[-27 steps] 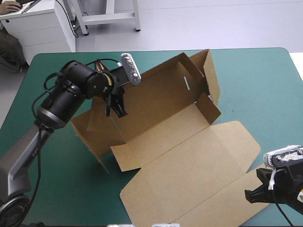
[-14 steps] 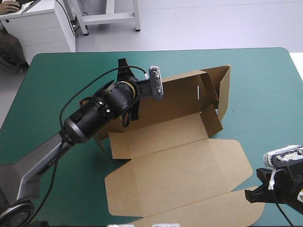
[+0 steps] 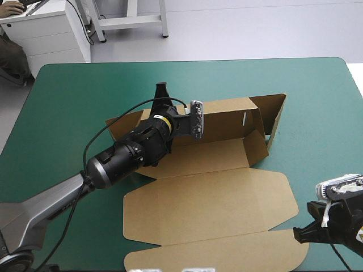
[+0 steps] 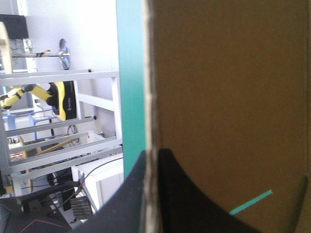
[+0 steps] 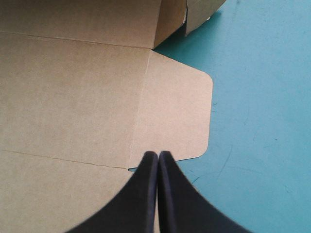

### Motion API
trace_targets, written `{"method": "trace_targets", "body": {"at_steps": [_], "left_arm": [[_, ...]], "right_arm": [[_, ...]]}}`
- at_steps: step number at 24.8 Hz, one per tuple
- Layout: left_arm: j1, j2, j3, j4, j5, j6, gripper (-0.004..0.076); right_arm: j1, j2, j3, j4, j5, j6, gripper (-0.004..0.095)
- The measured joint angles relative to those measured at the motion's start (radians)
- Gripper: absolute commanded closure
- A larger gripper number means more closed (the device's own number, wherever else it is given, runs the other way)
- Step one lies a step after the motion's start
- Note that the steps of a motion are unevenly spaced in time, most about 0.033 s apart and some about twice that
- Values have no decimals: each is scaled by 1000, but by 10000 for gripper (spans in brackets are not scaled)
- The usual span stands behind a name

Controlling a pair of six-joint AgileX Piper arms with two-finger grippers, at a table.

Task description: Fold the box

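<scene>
- Brown box [image 3: 215, 158] sits in the middle of the surface [image 3: 68, 113], lid [image 3: 210, 198] flat, rear wall [image 3: 227, 116] raised; skewed earlier, it now lies square to the far edge.
- Left fingers [image 4: 182, 194] pinch that wall's edge.
- Right fingers [image 5: 146, 194], pressed together, hover well above the lid's corner.

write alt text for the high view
The left tool clamps the raised far wall of a partly folded brown box on the teal-green table. Its lid lies flat toward the near edge, with the right tool beside the lid's near right corner.
</scene>
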State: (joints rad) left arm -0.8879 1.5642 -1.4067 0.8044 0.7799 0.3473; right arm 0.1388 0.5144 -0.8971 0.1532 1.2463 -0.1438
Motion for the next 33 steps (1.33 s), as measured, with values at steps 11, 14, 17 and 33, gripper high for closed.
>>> {"method": "trace_targets", "body": {"at_steps": [11, 14, 17, 33], "left_arm": [[0, -114, 256, 176, -208, -111, 731], [0, -131, 297, 213, -244, -147, 731], [0, -133, 308, 260, -256, -223, 731], [0, -133, 314, 296, -217, -329, 731]], "right_arm": [[0, 0, 0, 0, 0, 8, 928], [0, 0, 0, 0, 0, 12, 928], [0, 0, 0, 0, 0, 14, 928], [0, 142, -232, -4, -51, 50, 4]]}}
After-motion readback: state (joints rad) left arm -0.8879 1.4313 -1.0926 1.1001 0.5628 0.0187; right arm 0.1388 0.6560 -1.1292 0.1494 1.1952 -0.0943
